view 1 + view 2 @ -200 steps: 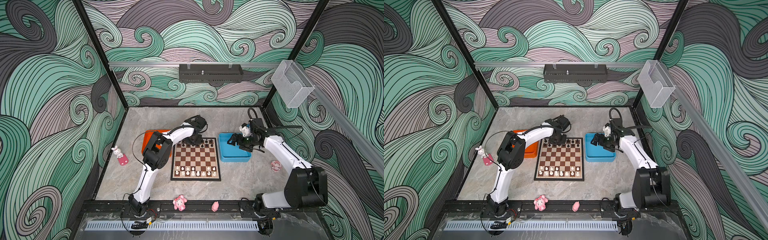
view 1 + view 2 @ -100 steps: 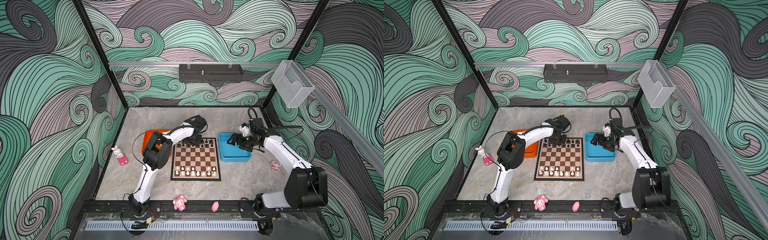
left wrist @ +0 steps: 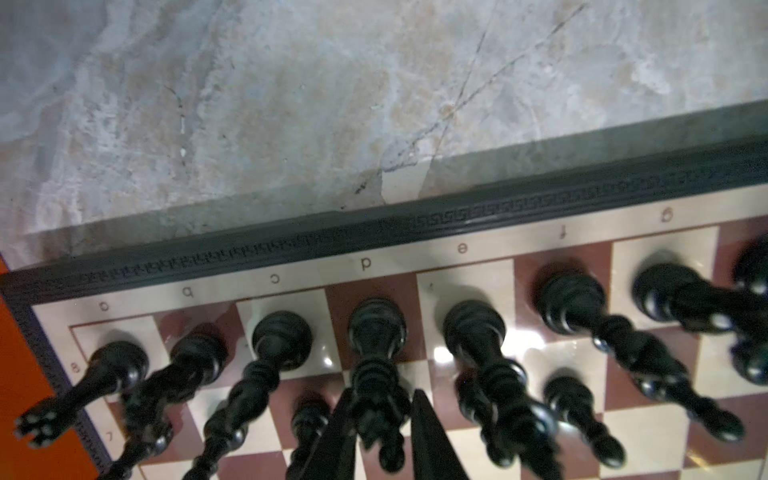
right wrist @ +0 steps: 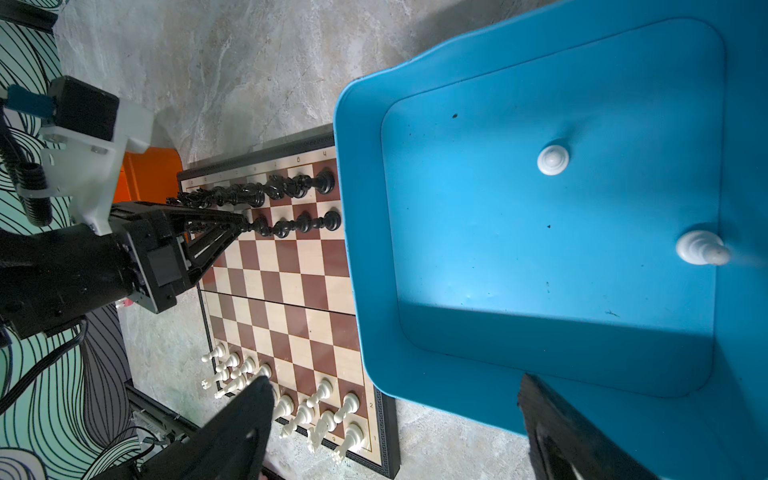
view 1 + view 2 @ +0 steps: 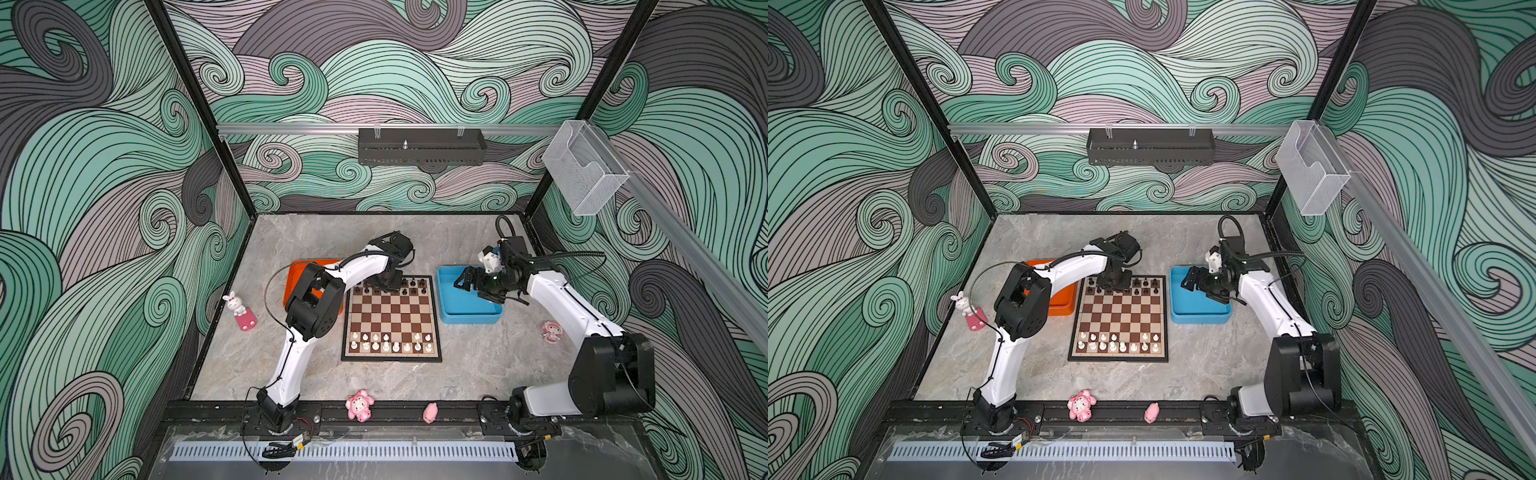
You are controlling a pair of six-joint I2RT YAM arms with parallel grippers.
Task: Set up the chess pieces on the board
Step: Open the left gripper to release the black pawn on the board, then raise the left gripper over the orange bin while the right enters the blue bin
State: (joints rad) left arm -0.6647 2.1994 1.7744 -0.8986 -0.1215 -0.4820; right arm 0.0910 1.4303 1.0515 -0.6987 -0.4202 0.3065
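The board lies mid-table, white chess pieces along its near rows, black ones along the far rows. My left gripper reaches down over the far row. In the left wrist view the left gripper straddles a tall black piece standing on d8, slightly open, with a sliver of board showing beside one finger. My right gripper hovers wide open and empty over the blue tray. Two white pieces stand in the tray.
An orange tray lies left of the board, partly under my left arm. Pink figurines stand at the left wall, on the front rail and by the right arm.
My left gripper's jaws have parted a little around the black piece on the far row. Both arms otherwise stay where they were.
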